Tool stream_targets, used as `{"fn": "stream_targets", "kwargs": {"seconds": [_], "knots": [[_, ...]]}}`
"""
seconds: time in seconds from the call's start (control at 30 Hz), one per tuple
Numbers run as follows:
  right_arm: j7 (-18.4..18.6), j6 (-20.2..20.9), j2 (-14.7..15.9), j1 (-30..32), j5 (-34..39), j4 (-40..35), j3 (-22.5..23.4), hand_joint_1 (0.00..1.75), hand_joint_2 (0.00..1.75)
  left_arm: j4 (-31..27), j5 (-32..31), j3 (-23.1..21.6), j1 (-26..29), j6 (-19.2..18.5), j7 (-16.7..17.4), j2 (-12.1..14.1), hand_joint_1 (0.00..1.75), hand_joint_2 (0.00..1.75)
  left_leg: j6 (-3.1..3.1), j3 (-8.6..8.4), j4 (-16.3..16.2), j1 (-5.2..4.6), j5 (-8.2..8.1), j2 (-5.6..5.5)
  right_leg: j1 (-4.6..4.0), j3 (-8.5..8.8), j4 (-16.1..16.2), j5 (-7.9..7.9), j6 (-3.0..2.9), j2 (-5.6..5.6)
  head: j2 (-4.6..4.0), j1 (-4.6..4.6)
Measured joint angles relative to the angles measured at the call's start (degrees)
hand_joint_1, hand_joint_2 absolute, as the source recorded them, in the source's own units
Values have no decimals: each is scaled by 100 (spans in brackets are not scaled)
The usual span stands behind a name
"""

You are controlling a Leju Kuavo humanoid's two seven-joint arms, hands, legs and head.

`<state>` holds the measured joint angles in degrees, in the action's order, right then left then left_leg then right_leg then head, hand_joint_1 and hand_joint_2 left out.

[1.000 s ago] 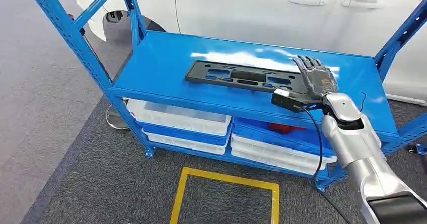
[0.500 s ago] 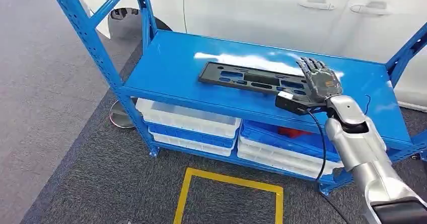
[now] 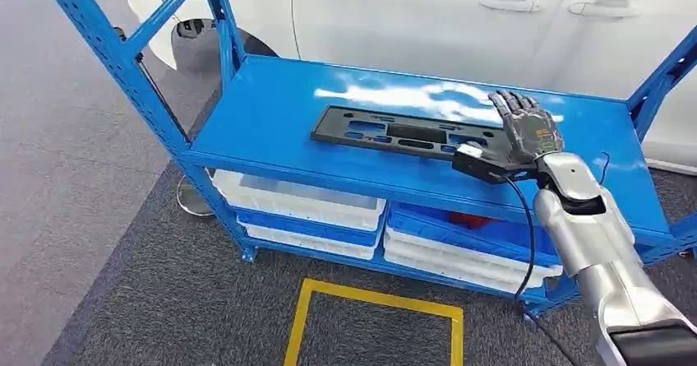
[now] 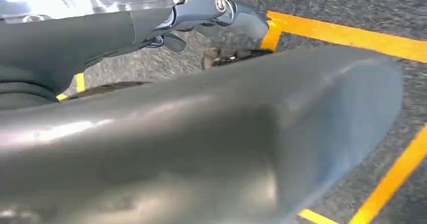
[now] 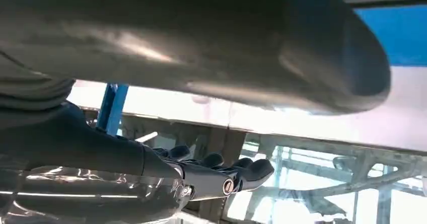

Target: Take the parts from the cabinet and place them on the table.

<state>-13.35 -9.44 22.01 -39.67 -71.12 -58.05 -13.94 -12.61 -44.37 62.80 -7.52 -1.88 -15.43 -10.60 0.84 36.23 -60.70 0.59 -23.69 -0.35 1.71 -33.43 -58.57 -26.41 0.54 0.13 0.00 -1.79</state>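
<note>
**Right hand at the end of the black part on the cabinet's top shelf**

At the far left of the head view, grey floor gives way to darker carpet, and a yellow floor marking (image 3: pixel 371 317) outlines a square in front of the blue cabinet (image 3: pixel 271 115). Its slanted blue uprights rise at the left, and the top shelf stretches across the middle of the picture. Below it, white bins (image 3: pixel 300 201) and blue bins (image 3: pixel 460 230) sit stacked on the lower level, with something red partly hidden behind the right-hand ones. Behind the cabinet stands a white car (image 3: pixel 427 20), its door handles visible along the top.

The black part (image 3: pixel 403 132), a long flat frame with cut-out openings, lies flat on the top shelf, roughly mid-shelf and running left to right.

At its right end is the right hand (image 3: pixel 530 132), fingers stretched forward and spread apart over the shelf, holding nothing that can be seen; whether it touches the part's end cannot be told. The silver right arm comes in from the lower right.

In the left wrist view, the left hand (image 4: pixel 211 10) hangs above carpet and yellow lines, fingers stretched out with nothing in them that can be seen.
</note>
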Motion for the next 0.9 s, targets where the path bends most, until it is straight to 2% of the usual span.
{"fn": "stream_targets", "kwargs": {"seconds": [0.03, 0.13, 0.17, 0.2, 0.23, 0.3, 0.33, 0.37, 0.4, 0.43, 0.5, 0.53, 0.57, 0.67, 0.7, 0.73, 0.77, 0.83, 0.87, 0.9], "knots": [[0, 0, 0, -5, 0, 2, 0, 0, 0, 0, 0, -2, -6, 0, 2, 0, 0, 0, -35, -95, 129, -36, -99, -5, -30, 10, 0, -18, 28, 0, 0, 4], [0, 4, -2, -10, -2, 2, 0, 0, 0, 0, 0, -7, -5, 0, 9, 0, 0, 0, -114, -105, 202, -62, -120, -5, -20, 18, 60, 1, 131, -4, 0, 2], [-4, -2, -2, -23, -2, 2, 0, 0, 0, 0, 0, -7, -6, 2, 11, -2, 0, 0, -162, -146, 280, -52, -92, -6, -40, 59, 106, 6, 181, -6, 0, 2], [-4, -9, 0, -26, -2, 4, 2, 0, 0, 0, -2, -11, -1, 4, 11, -4, 0, 0, -200, -223, 375, -5, -54, 3, -11, 67, 54, -49, 192, -13, 0, 18], [-7, -11, 0, -55, 0, 7, 2, 0, 0, 0, 0, -11, -6, 4, 9, -7, 0, 0, -243, -262, 431, -15, -43, 2, -29, -51, -188, -193, 185, -11, 0, 31], [-4, -15, 0, -68, -2, 20, 2, 0, 0, 0, 0, -13, -21, 9, 9, -7, 0, 0, -282, -269, 427, -34, -60, 4, -36, -515, -1068, -588, 200, -7, 2, 39], [-4, -13, 0, -57, -2, 31, 2, 0, 0, 0, 0, -13, -19, 9, 9, -7, 0, 0, -296, -274, 421, -49, -76, 3, -33, -774, -1520, -723, 213, -7, 0, 42], [-4, -13, -2, -41, -2, 44, 0, 0, 0, 0, 0, -13, -13, 9, 11, -7, 0, 0, -305, -278, 408, -58, -95, 0, -32, -934, -1744, -717, 220, -9, 2, 35], [-7, -13, -2, -35, -2, 57, 0, 0, 0, 0, 0, -13, -8, 9, 11, -7, 0, 0, -298, -290, 393, -59, -116, -6, -32, -938, -1651, -569, 222, -9, 0, 42], [-4, -13, -2, -37, -2, 63, 0, 0, 0, 0, 0, -13, -6, 9, 11, -7, 0, 0, -287, -308, 371, -58, -145, -13, -28, -814, -1322, -321, 222, -10, 2, 42], [-4, -13, -2, -66, -2, 63, 0, 0, 0, 0, 0, -15, -8, 9, 11, -9, 0, 0, -243, -356, 286, -56, -244, -22, -8, -320, -219, 276, 217, -19, 0, 42], [-4, -15, -4, -83, -2, 68, -2, 0, 0, 0, 0, -15, -13, 9, 11, -9, 0, 0, -201, -336, 247, -89, -289, -29, -28, -231, -84, 159, 193, -20, 0, 41], [-4, -22, -2, -87, -2, 68, -2, 0, 0, 0, 0, -15, -21, 9, 15, -7, 0, 0, -172, -314, 200, -100, -315, -33, -47, -247, -46, 174, 131, 4, 2, 37], [-4, -37, -4, -74, -6, 70, -2, 0, 0, 0, -2, -15, -23, 9, 13, -7, 0, 0, -100, -353, 248, -100, -336, -25, -40, -237, -30, 151, 36, 14, 0, 37], [-2, -46, -4, -77, -7, 66, -2, 0, 0, 0, 0, -17, -21, 9, 13, -4, 0, 0, -67, -355, 222, -93, -385, -21, -8, -194, 5, 155, 0, 7, 2, 42], [-2, -59, -4, -77, -7, 66, -2, 0, 0, 0, -2, -17, -22, 9, 13, -7, 0, 0, -30, -309, 51, -92, -487, -10, -3, -156, 18, 137, -28, -1, 0, 11], [-2, -70, -4, -78, -7, 66, -2, 0, 0, 0, -2, -17, -27, 9, 13, -7, 0, 0, 7, -121, -344, -79, -682, -8, -1, -137, 18, 125, -45, -7, 0, 0], [-2, -70, -7, -65, -7, 66, -2, 0, 0, 0, -2, -17, -27, 9, 13, -7, 0, 0, 48, 419, -1321, -46, -1052, -3, -10, -128, 14, 103, -66, -9, 0, 4], [-2, -70, -9, -53, -7, 66, -2, 0, 0, 0, -2, -17, -18, 9, 13, -7, 0, 0, 54, 636, -1641, -42, -1084, -2, -13, -122, 13, 91, -63, -7, 0, 2], [-2, -70, -7, -39, -7, 66, -2, 0, 0, 0, -2, -17, -12, 9, 13, -7, 0, 0, 49, 681, -1615, -41, -968, -2, -13, -101, 13, 75, -63, -3, 0, 2]]}}
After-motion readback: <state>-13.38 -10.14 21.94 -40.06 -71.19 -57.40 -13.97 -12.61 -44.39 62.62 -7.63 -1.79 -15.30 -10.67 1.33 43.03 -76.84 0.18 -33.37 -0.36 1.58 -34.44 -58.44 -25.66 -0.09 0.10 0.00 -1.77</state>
